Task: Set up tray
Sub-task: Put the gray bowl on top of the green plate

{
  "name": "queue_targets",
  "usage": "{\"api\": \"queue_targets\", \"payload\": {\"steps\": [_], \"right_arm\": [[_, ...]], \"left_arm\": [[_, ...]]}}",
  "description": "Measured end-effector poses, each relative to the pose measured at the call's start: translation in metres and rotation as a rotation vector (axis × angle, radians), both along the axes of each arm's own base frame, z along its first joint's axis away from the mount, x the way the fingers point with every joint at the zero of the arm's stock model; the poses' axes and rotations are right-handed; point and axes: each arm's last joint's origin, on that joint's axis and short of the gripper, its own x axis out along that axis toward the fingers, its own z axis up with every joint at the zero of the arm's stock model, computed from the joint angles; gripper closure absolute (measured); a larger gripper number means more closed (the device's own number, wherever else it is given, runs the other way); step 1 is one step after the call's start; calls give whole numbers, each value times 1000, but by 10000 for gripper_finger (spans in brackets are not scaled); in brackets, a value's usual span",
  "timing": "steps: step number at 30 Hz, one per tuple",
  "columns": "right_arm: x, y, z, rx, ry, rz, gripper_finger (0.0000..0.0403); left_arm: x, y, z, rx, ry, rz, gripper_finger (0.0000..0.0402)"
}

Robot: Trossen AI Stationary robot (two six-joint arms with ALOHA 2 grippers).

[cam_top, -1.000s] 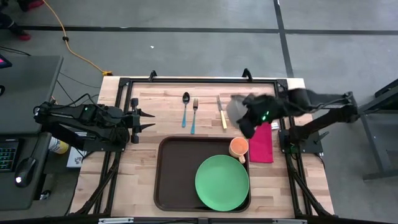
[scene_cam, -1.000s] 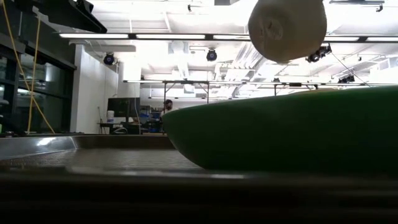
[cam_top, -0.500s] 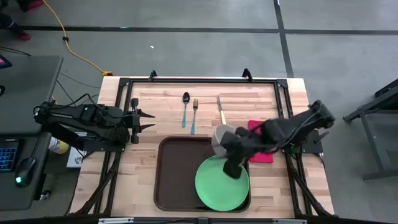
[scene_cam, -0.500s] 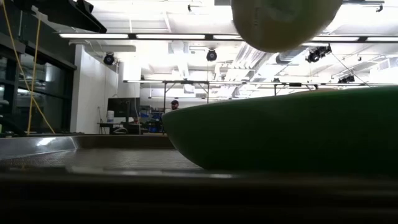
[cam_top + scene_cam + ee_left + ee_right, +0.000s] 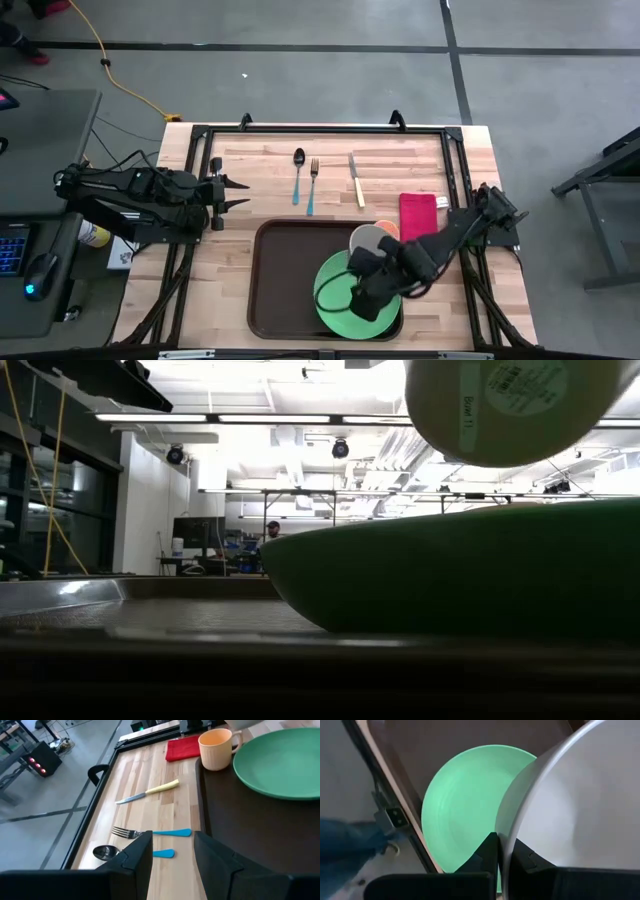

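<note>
The tray (image 5: pixel 275 280) lies at the near middle of the worktop (image 5: pixel 250 175), directly under the right pincer (image 5: pixel 368 282). In it sits a green plate (image 5: pixel 335 300), filling the tray's right half, with an orange mug (image 5: pixel 385 230) at the tray's far right corner, just beyond the pincer. The right pincer is clamped tight on the rim of a pale grey bowl (image 5: pixel 368 240), one finger inside the wall and one outside, and holds the bowl in the air above the plate; the bowl is empty.

Beyond the tray, away from the right pincer, a spoon (image 5: pixel 298 172), a fork (image 5: pixel 312 182) and a knife (image 5: pixel 356 180) lie side by side on the bare wood, and a red napkin (image 5: pixel 417 213) lies just off the tray's right edge, beside the mug.

The left pincer (image 5: pixel 232 192) hovers well to the left of the tray, its fingers partly open and holding nothing; the cutlery lies straight ahead of it.

From above, the right arm covers much of the plate's right side and part of the bowl. In the low view the plate's dark green wall (image 5: pixel 450 575) blocks the lower right of the scene, and only the bowl's underside (image 5: pixel 510 405) shows, cut off by the picture's edge, bearing a small label too faint to read surely.
</note>
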Motion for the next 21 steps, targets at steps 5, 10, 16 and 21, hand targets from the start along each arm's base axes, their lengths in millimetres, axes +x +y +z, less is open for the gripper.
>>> {"api": "queue_targets", "payload": {"steps": [5, 10, 16, 21], "right_arm": [[3, 28, -13, 24, -63, -49, 403], [5, 52, -27, 55, -91, -25, 403], [7, 69, -52, 51, -16, -8, 403], [15, 75, -74, 51, 46, -5, 403]], "left_arm": [[0, 0, 0, -44, -11, 19, 229], [0, 0, 0, -66, -17, 30, 229], [0, 0, 0, -72, -17, 29, 229], [0, 0, 0, -74, -16, 28, 229]]}}
